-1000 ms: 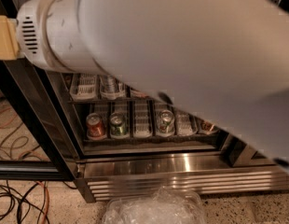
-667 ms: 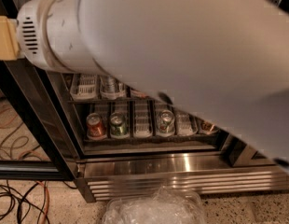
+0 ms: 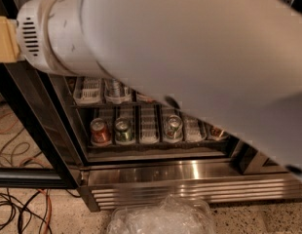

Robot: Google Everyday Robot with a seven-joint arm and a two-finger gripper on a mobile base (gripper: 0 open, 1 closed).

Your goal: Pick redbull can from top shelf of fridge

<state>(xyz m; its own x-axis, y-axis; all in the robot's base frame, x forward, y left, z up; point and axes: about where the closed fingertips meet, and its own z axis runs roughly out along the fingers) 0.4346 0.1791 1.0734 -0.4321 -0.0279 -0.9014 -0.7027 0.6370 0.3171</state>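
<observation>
Filling the upper frame diagonally, white arm (image 3: 190, 57) blocks fridge (image 3: 190, 172); can't tell the hand's state; lower-rack cans (image 3: 123, 129) unreadable.

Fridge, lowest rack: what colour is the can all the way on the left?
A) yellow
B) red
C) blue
B: the leftmost can on the lowest rack is red, right beside a green one. The gripper's state can't be told; the white arm fills the top of the picture.
</observation>
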